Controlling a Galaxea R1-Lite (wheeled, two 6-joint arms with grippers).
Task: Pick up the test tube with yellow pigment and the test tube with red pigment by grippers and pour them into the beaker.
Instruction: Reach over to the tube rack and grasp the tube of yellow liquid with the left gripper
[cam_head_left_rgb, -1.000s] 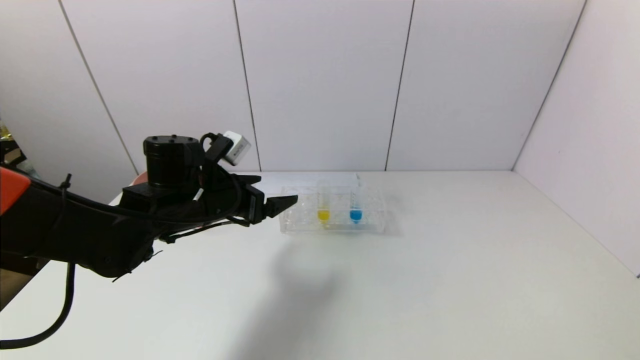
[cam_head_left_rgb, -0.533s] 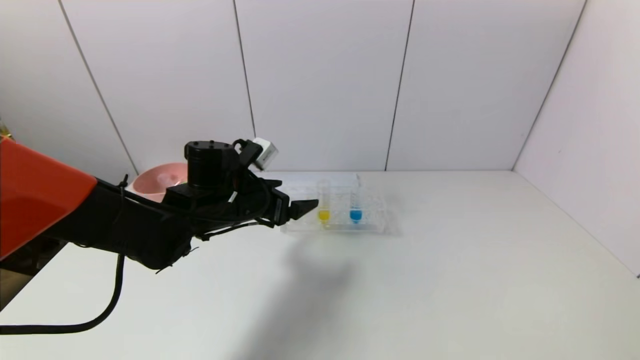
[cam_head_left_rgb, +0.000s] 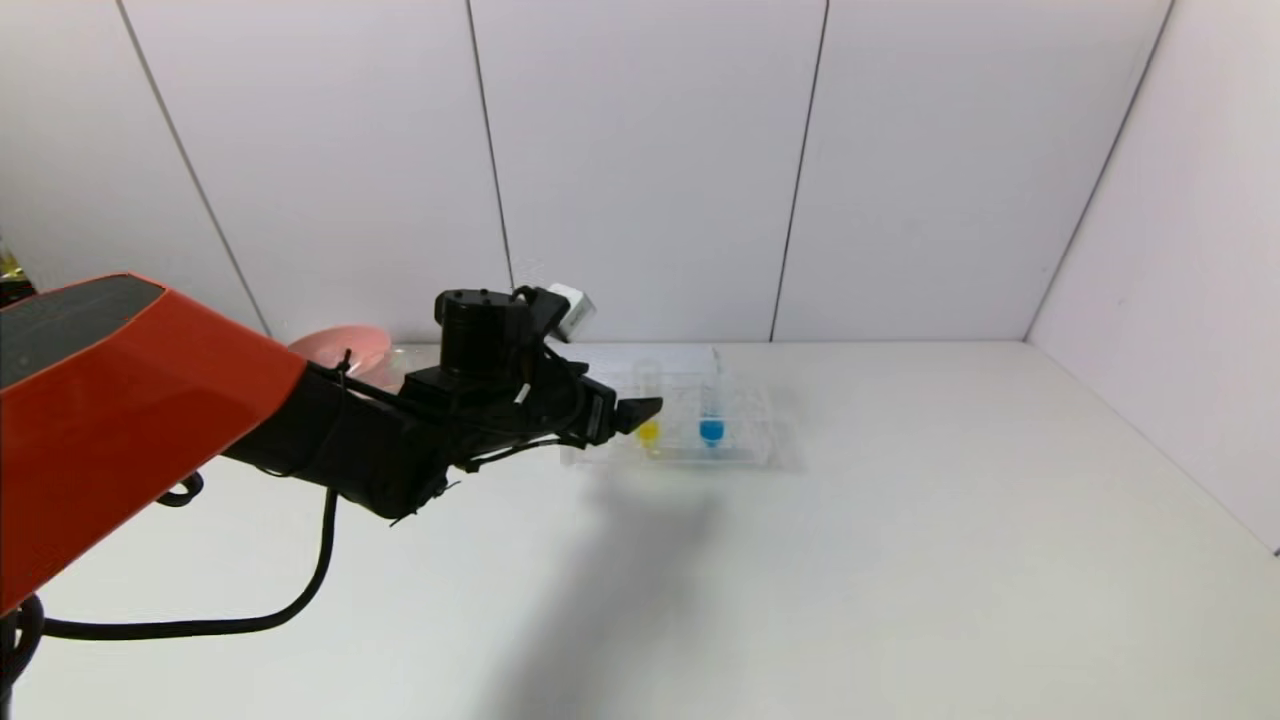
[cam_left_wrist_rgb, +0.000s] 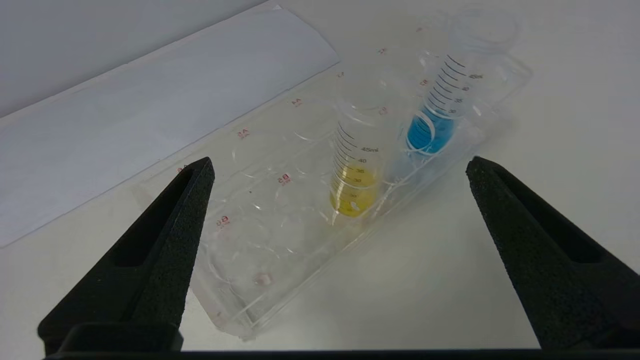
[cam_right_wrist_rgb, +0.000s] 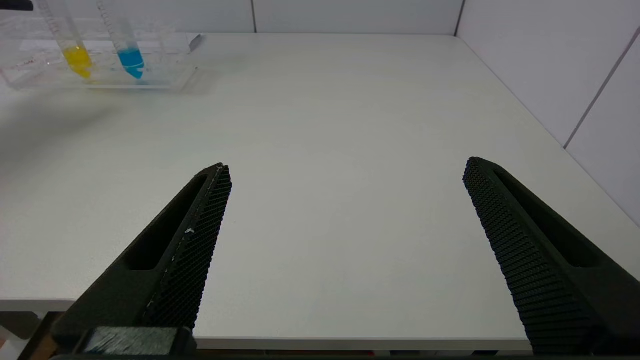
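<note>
Your left end effector (cam_head_left_rgb: 640, 412) reaches out over the white surface (cam_head_left_rgb: 850, 560) toward the clear rack (cam_head_left_rgb: 740, 452). Its fingers stand wide apart and hold nothing. In the head view its tip sits just beside the yellow tube (cam_head_left_rgb: 648, 425), on the near-left of it. In the left wrist view the yellow tube (cam_left_wrist_rgb: 356, 165) shows between the two spread fingers but farther off, with no contact visible.

The yellow tube stands upright in the rack, a little yellow liquid at its bottom. Next to it, on the robot's right, stands the blue tube (cam_head_left_rgb: 711, 420), also upright. No red tube shows in the rack in any view; the other wells look empty, so you cannot place it from here.

At the back left a pink bowl (cam_head_left_rgb: 345, 350) peeks out behind the arm. A faint clear shape lies just beside the bowl; it may be the beaker, but it is too hidden to be sure.

Your right end effector (cam_right_wrist_rgb: 345, 240) is raised near the front edge of the surface, well apart from the rack, fingers wide and empty. It is out of the head view.

As for progress, the yellow tube is not yet gripped, lifted or poured. The likely step in hand is the approach to grasp it. Still ahead: close on the yellow tube, draw it up out of the rack, carry it to the beaker and tip it in; the red tube's part cannot be judged from here
</note>
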